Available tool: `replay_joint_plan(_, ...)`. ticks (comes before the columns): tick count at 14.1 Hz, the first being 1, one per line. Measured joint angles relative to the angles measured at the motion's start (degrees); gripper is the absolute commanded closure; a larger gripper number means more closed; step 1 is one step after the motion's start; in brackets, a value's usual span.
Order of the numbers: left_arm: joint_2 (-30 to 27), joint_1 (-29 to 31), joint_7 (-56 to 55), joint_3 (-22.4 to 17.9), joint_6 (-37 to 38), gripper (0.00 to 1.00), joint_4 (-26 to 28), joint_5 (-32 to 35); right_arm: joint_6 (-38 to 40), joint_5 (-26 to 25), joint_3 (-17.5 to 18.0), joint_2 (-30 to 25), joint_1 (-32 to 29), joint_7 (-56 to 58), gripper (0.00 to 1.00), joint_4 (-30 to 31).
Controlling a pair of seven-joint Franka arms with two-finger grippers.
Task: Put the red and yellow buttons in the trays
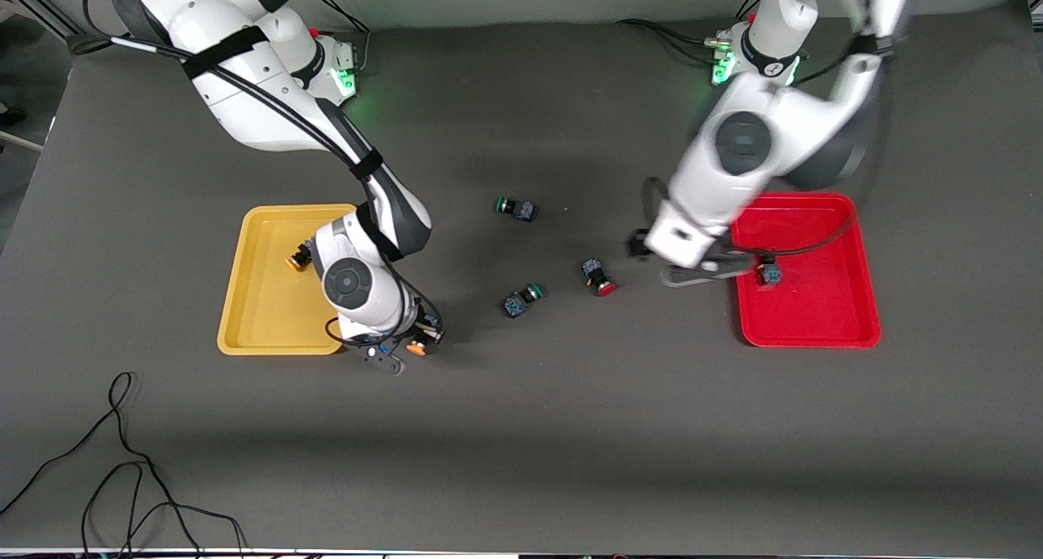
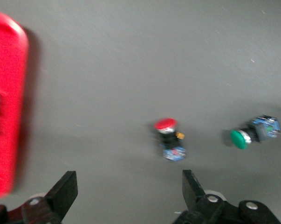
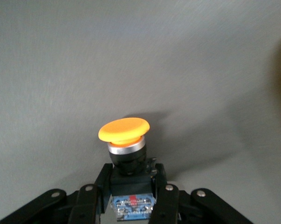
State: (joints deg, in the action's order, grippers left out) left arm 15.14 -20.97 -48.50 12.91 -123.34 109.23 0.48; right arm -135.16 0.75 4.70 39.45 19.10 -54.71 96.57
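Observation:
My right gripper [image 1: 410, 345] is shut on a yellow button [image 1: 417, 348] by its dark body, cap outward, low over the bare table beside the yellow tray [image 1: 261, 298]. The right wrist view shows this gripper [image 3: 131, 191] and the orange-yellow cap [image 3: 124, 130]. A second yellow button [image 1: 299, 257] lies in the yellow tray. My left gripper [image 1: 640, 246] is open and empty over the table between a red button [image 1: 601, 279] and the red tray [image 1: 815, 314]. The left wrist view shows this gripper [image 2: 127, 191], the red button [image 2: 167, 135] and the red tray [image 2: 5, 107]. A dark switch [image 1: 768, 275] lies in the red tray, its cap hidden.
Two green-capped switches lie mid-table: one [image 1: 516, 208] farther from the front camera, one [image 1: 521, 298] beside the red button, also in the left wrist view [image 2: 252, 133]. Loose black cables [image 1: 122, 461] lie near the table's front edge at the right arm's end.

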Motion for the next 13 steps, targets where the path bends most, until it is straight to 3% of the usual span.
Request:
replay_joint_plan(3,7.8,-3.3,-10.4,0.0,-4.1,0.00,-3.4,0.9,7.7,0.0,-0.9,-7.0,-4.4,0.9,0.91,1.5)
replay_joint_plan(5,12.1,-3.8,-14.8,-0.1,-7.6,0.00,-4.2,1.9,11.1,-0.1,-3.2,-12.4,-5.7,3.5,0.91,5.3)
replay_joint_plan(9,18.9,-4.5,-20.4,-0.1,-13.5,0.03,-4.8,6.1,5.5,1.6,-10.2,-20.3,-5.8,12.6,0.90,20.2)
replay_joint_plan(11,20.4,-4.8,-21.0,-0.1,-14.0,0.12,-4.9,6.7,2.3,3.2,-13.3,-21.1,-5.9,15.3,0.89,24.5)
replay_joint_plan(12,20.8,-5.1,-21.4,-0.1,-14.0,0.20,-4.9,6.7,1.9,4.5,-14.3,-21.1,-5.9,15.9,0.88,25.2)
replay_joint_plan(13,21.2,-5.4,-22.0,-0.1,-14.0,0.35,-4.9,6.7,1.5,6.4,-14.9,-21.1,-5.9,16.2,0.86,25.7)
